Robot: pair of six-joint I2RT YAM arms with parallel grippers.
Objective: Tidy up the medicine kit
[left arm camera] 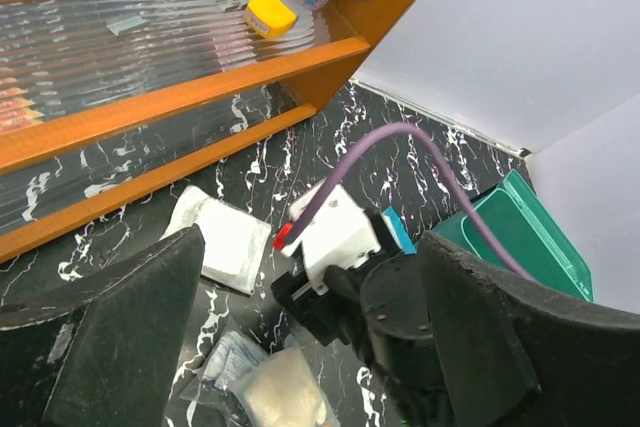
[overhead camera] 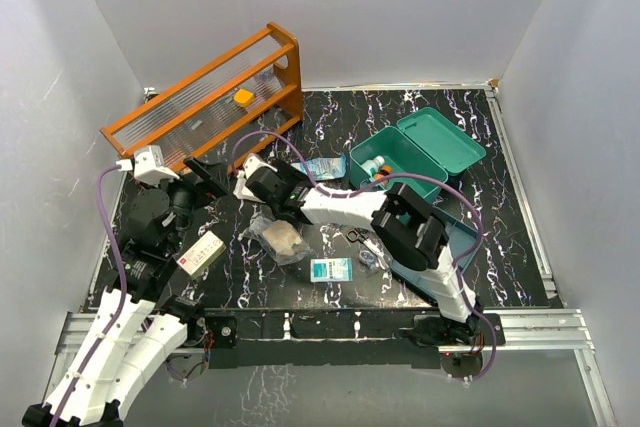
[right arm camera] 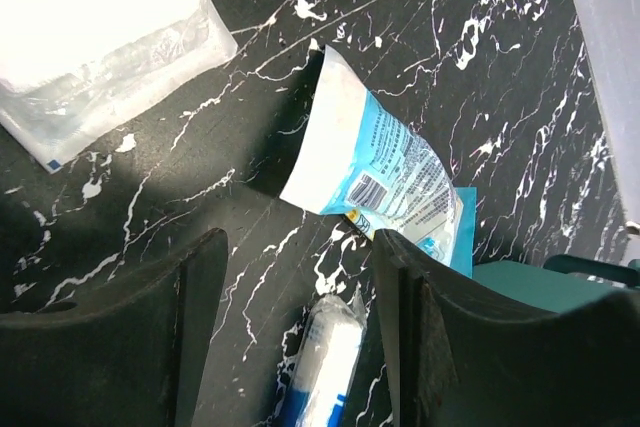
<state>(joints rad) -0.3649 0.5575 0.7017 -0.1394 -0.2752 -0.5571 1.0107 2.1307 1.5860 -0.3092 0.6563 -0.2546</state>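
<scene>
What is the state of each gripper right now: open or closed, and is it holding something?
Left gripper: open, holding nothing.
Right gripper: open, holding nothing.

Plain white walls (overhead camera: 400, 7) enclose a black white-veined marble tabletop (overhead camera: 520, 247).

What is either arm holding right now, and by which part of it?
Nothing. The left gripper and the right gripper both have open jaws with nothing between them. The blue and white packet lies untouched beyond the right one.
</scene>
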